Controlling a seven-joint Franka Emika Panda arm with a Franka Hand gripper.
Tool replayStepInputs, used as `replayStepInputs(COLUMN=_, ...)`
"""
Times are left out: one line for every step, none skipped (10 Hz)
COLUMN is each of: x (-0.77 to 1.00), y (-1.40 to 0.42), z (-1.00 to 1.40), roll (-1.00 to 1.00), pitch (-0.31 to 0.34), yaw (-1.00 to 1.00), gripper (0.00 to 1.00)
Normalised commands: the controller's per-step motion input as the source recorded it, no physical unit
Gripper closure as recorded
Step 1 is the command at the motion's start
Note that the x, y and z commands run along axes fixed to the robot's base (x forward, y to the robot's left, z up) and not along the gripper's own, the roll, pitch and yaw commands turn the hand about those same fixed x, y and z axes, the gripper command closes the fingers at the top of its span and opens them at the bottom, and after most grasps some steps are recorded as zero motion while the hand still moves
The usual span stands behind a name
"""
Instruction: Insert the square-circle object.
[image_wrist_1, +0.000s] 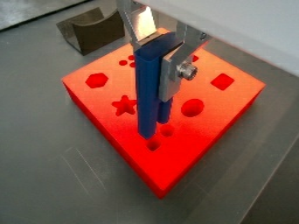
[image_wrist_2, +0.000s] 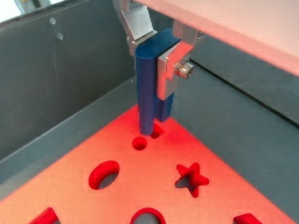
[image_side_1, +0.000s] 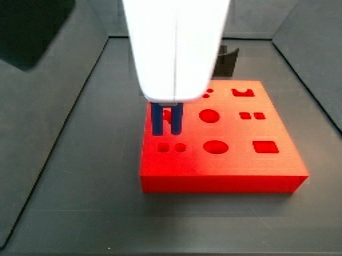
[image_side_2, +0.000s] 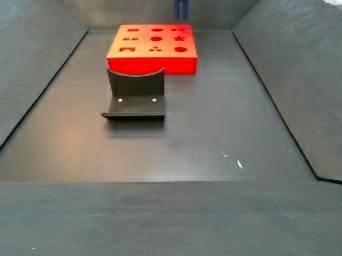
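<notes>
My gripper (image_wrist_1: 158, 52) is shut on the square-circle object (image_wrist_1: 149, 87), a long bright blue peg of two joined bars, and holds it upright by its upper part. The same shows in another wrist view, with gripper (image_wrist_2: 155, 48) and peg (image_wrist_2: 149, 87). The peg's lower end hangs close over the red block (image_wrist_1: 193, 153) by a small pair of holes (image_wrist_1: 153, 145) near one edge; I cannot tell whether it touches. In a side view the white arm hides the gripper, and only the peg's lower part (image_side_1: 164, 120) shows above the red block (image_side_1: 227, 168).
The red block (image_side_2: 154, 64) has several shaped holes, among them a star (image_wrist_1: 122, 107) and a circle (image_wrist_1: 193, 108). A dark grey curved holder (image_side_2: 134, 100) stands beside the block, also seen in a wrist view (image_wrist_1: 91, 33). Grey walls enclose the floor.
</notes>
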Motion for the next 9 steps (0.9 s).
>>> replayStepInputs(x=0.21, y=-0.04, z=-0.22, roll=0.0, pitch=-0.021, yaw=0.16, gripper=1.0)
replayStepInputs(x=0.28, y=-0.08, z=-0.19, roll=0.0, pitch=-0.011, yaw=0.13, gripper=1.0)
replayStepInputs(x=0.28, y=-0.12, z=-0.18, roll=0.0, pitch=-0.016, yaw=0.1, gripper=1.0)
replayStepInputs(x=0.26, y=-0.11, z=-0.19, roll=0.0, pitch=-0.004, yaw=0.05, gripper=1.0)
replayStepInputs(x=0.11, y=-0.02, z=-0.18, roll=0.06, pitch=0.0, yaw=-0.1, gripper=1.0)
replayStepInputs(x=0.05, y=0.0, z=-0.13, roll=0.07, pitch=0.0, yaw=-0.24, gripper=1.0)
replayStepInputs(x=0.0, y=0.01, z=-0.1, roll=0.08, pitch=0.0, yaw=-0.26, gripper=1.0)
replayStepInputs(x=-0.03, y=0.08, z=-0.02, roll=0.06, pitch=0.0, yaw=-0.2, gripper=1.0)
replayStepInputs(x=-0.14, y=0.01, z=0.0, roll=0.04, pitch=0.0, yaw=-0.23, gripper=1.0)
